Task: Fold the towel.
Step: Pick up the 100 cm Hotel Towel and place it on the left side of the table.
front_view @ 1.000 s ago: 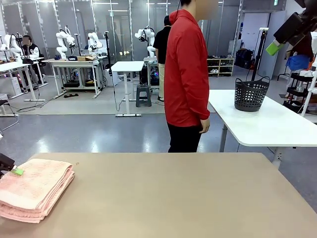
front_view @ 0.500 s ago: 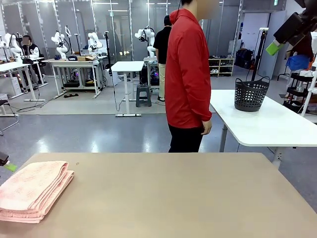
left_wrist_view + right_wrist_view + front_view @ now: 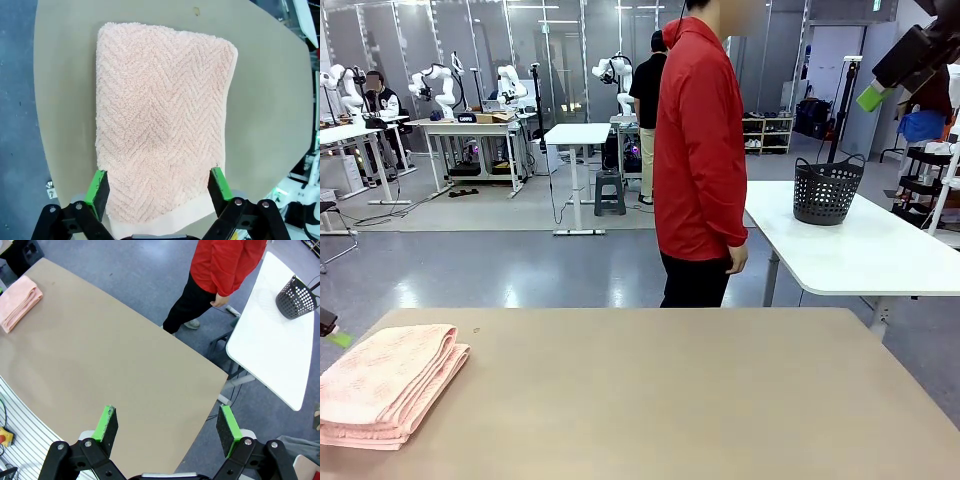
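Towel (image 3: 160, 135) folded in layers on worktop (image 3: 670, 400); soft, limp, probably light: pinch stacked edges. Left end effector (image 3: 158, 192) spread above it, right end effector (image 3: 167, 431) spread, empty.

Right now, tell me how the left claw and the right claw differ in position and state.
The left claw hangs low over the folded towel, its fingers straddling the towel's width; the right claw is raised high above bare table, far from the towel. The towel lies at the table's left edge, under the left claw alone. Both are open and hold nothing.
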Robot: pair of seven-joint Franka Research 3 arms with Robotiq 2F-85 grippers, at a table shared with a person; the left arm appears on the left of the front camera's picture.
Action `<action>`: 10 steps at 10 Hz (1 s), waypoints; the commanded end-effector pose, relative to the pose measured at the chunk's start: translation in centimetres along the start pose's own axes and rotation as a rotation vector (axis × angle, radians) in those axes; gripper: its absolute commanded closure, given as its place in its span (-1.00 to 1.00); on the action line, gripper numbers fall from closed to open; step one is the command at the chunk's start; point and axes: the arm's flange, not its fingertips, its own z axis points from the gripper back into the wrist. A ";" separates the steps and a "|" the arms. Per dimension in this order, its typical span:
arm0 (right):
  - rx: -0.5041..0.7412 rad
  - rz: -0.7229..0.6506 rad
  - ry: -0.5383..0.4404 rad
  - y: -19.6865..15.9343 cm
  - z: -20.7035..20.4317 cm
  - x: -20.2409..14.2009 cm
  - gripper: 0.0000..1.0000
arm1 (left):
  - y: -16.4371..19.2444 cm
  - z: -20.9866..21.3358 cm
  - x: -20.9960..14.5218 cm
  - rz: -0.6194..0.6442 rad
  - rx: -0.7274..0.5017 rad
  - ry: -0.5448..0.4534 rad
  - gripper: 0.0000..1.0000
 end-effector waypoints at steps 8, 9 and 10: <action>-0.003 0.010 0.003 -0.1 0.0 -0.2 -1.00 | 0.3 0.0 0.4 -0.012 -0.020 -0.009 -1.00; -0.003 0.010 0.003 -0.1 0.0 -0.2 -1.00 | 0.3 0.0 0.4 -0.012 -0.020 -0.009 -1.00; -0.003 0.010 0.003 -0.1 0.0 -0.2 -1.00 | 0.3 0.0 0.4 -0.012 -0.020 -0.009 -1.00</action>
